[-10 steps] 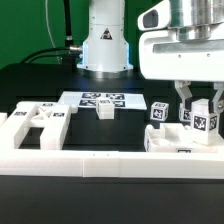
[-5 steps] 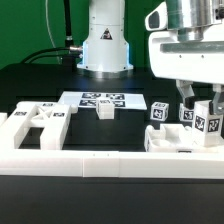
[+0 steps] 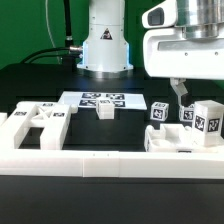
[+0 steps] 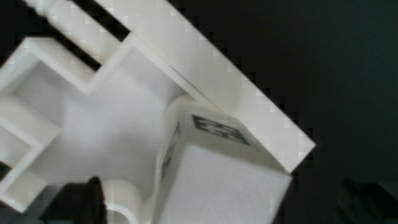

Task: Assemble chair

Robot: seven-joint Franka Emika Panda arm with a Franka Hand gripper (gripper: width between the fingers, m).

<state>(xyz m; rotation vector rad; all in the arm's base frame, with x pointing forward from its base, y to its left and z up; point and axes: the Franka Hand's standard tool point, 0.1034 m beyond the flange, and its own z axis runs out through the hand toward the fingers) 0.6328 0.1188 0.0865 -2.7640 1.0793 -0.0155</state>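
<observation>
At right of frame, the gripper (image 3: 198, 99) is seen spread open, one finger (image 3: 181, 93) clear of the tagged square leg (image 3: 206, 121).

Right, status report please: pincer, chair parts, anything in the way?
Pincer open, above tagged block. Block upright at panel, ungripped. Nothing in the way.

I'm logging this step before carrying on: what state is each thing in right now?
gripper: jaws open, above the square leg, holding nothing.
square leg: upright at the right panel, free of the jaws.
right panel: lying flat.
slotted panel: lying flat, untouched.
small block: loose by the marker board.
tagged cube: loose, standing apart.
</observation>
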